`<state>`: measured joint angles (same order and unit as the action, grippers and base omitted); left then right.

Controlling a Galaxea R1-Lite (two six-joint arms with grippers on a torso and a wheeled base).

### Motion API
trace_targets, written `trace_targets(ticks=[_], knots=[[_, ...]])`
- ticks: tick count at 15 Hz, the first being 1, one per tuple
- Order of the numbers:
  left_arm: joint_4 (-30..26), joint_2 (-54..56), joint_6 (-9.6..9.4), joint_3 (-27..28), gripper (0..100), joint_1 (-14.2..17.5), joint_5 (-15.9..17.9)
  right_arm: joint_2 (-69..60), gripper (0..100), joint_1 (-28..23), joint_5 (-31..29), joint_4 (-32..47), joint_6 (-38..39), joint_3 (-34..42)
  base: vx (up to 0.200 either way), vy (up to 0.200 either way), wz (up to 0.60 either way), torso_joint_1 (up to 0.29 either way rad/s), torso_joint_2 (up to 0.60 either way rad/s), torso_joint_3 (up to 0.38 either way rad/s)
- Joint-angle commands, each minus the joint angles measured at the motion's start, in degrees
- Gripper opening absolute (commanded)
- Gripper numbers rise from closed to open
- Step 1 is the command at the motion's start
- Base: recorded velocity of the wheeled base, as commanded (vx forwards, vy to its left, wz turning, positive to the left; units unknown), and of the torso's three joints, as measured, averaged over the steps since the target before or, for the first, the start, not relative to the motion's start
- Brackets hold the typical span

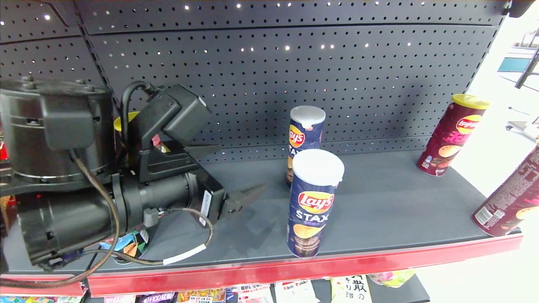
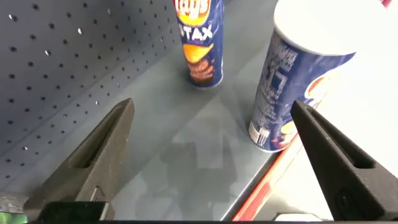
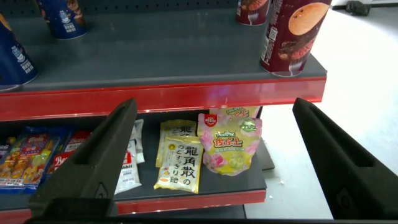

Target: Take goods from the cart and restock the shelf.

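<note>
Left gripper [image 2: 211,121] hovers low over the grey shelf [image 1: 400,210], fingers spread wide and holding nothing. It points toward two blue cans that stand upright to its right. The front can [image 1: 313,202] is near the shelf's red lip [image 1: 294,269]; the rear can [image 1: 304,139] stands just behind it, close to the pegboard [image 1: 294,63]. Both have white lids, and neither touches the gripper.

At the shelf's right end stand two maroon cans, well apart from the blue pair. One [image 1: 452,134], with a yellow lid, is back by the pegboard. The other [image 1: 511,198] is at the front corner, just beside the lip. A yellow lid [image 1: 126,120] peeks out behind the left arm, at the back of the shelf.

The right gripper [image 3: 214,109] is lower, in front of the shelf below. Its fingers are also apart and hold nothing. Beyond it, snack packets [image 3: 230,143] lie on that lower shelf [image 3: 205,198], under the red lip.
</note>
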<state>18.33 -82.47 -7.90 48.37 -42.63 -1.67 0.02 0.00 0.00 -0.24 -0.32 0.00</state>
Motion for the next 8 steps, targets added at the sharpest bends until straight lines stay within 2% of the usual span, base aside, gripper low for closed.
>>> trace_targets(ticks=[1, 3, 5, 7, 8], knots=[[0.12, 1.35, -0.01, -0.03, 100, 0.0, 0.0, -0.02, 100, 0.0, 0.0, -0.02, -0.03, 0.0, 0.0, 0.0, 0.0, 0.0, 0.0, 0.0], [1.97, 2.14, -0.1, 0.41, 100, -0.17, 0.18, -0.02, 100, 0.0, 0.0, -0.02, -0.03, 0.0, 0.0, 0.0, 0.0, 0.0, 0.0, 0.0], [6.89, 5.48, -0.1, 0.23, 100, -1.75, -0.09, -0.02, 100, 0.0, 0.0, -0.02, -0.03, 0.0, 0.0, 0.0, 0.0, 0.0, 0.0, 0.0], [6.54, 10.4, -0.1, 0.23, 100, -3.69, -0.09, -0.02, 100, 0.0, 0.0, -0.02, -0.03, 0.0, 0.0, 0.0, 0.0, 0.0, 0.0, 0.0], [6.45, 13.21, -0.45, 0.23, 100, -3.69, -0.18, -0.02, 100, 0.0, -0.09, -0.02, -0.03, 0.0, 0.0, 0.0, 0.0, 0.0, 0.0, 0.0]])
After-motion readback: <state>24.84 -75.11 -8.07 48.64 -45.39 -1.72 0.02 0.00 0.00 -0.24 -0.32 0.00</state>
